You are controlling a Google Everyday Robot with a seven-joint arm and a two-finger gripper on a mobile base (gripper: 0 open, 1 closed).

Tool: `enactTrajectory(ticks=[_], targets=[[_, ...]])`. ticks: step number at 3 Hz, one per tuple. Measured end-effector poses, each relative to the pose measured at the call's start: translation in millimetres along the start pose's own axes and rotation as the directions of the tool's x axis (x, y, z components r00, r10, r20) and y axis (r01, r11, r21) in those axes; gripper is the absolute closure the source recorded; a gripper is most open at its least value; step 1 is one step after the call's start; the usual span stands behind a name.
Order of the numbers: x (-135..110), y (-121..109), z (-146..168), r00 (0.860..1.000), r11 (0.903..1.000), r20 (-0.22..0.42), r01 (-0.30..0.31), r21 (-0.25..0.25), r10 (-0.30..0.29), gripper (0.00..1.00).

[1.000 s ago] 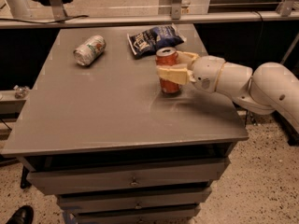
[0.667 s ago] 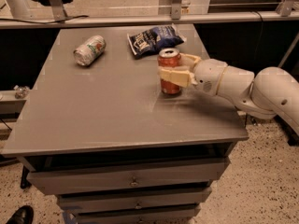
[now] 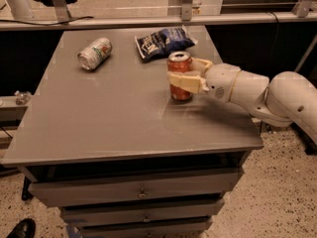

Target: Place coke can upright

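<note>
The red coke can (image 3: 179, 89) stands upright on the grey table (image 3: 109, 123), right of the middle. Its silver top faces up. My gripper (image 3: 181, 73) reaches in from the right, with its cream fingers (image 3: 184, 81) on either side of the can at mid-height. The white arm stretches back to the right past the table's edge.
A silver-white can (image 3: 94, 53) lies on its side at the back left. A dark blue chip bag (image 3: 162, 41) lies at the back, just behind the coke can. Drawers sit under the tabletop. A rail runs behind the table.
The can and the gripper stay in nearly the same place; the can stands upright throughout.
</note>
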State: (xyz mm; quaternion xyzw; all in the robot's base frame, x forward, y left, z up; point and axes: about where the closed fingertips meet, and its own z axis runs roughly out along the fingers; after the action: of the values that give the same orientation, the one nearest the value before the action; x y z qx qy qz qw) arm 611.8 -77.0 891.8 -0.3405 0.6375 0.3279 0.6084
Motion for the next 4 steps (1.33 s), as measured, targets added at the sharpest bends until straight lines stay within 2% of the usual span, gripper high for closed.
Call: enactTrajectory(ticks=[1,2,3,4], targets=[[0.0,0.0,-0.1,1.0,1.0,0.0,0.0,0.0,0.0,0.13],[4.5,-1.3,-14.6,1.0,1.0,-0.007,0.003,0.008,-0.003,0.0],[4.0,-2.9,-29.6,1.0,0.9998,-0.021,0.015,0.011,-0.015,0.0],[-15.7,-13.0,-58.0,0.997,0.9978,-0.054,0.064,0.016,-0.064,0.0]])
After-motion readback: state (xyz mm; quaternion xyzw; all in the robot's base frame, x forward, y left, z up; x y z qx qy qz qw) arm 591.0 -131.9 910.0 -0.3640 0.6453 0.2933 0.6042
